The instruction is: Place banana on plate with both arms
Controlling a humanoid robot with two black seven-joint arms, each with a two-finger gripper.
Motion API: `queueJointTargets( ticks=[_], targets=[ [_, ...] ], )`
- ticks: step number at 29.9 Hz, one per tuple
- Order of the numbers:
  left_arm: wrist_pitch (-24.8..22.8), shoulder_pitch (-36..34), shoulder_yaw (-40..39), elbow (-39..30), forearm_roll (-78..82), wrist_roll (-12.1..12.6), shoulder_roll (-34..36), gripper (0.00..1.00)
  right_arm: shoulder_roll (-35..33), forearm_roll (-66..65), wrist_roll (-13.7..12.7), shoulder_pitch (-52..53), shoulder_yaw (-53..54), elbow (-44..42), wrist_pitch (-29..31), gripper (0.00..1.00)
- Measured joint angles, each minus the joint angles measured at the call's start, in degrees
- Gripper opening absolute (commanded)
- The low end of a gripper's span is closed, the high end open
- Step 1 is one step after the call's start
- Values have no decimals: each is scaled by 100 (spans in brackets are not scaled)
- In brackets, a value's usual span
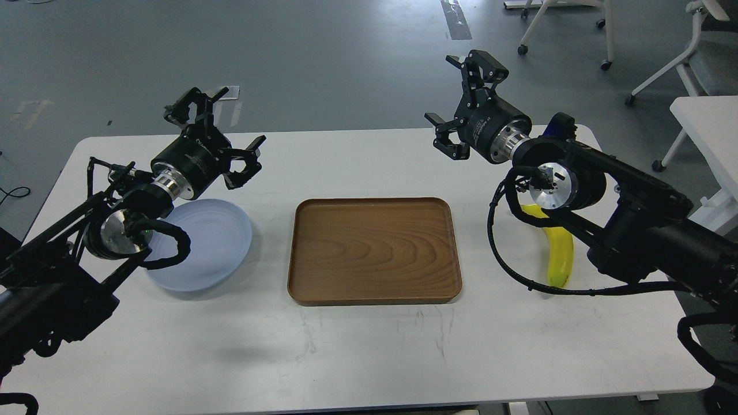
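Note:
The yellow banana lies on the white table at the right, partly hidden behind my right arm and its cable. The pale blue-grey plate lies on the table at the left, partly covered by my left arm. My left gripper is open and empty, held above the table just behind the plate. My right gripper is open and empty, raised above the table's far edge, up and left of the banana.
A brown wooden tray lies in the middle of the table between plate and banana. White chairs and another white table stand on the grey floor at the back right.

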Motion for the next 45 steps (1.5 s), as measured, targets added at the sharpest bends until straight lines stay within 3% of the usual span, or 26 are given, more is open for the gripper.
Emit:
queueJointTargets(
  ticks=[12,18,24,30,35,45],
  targets=[
    [62,-10,82,18,160,-8,21,98,8,0,8,2,0,0,-16,100],
    [241,-125,104,-13,2003,-1,159,98,7,0,8,-14,-7,-13,-16,100],
    [1283,-124,306,-63,5449,-5,279,98,-69,0,9,-17,-2,-79,-1,100],
    [1736,-105,959,-343,7565,-19,780,98,-147,-1,9,-69,14,-87,10,100],
    [1852,-107,1696,-425,8219,-16,1294,98,-350,0,9,-93,16,-85,11,100],
    [2870,5,2948,-273,8551,-11,1790,98,-526,0,15,-115,15,-61,6,100]
  ],
)
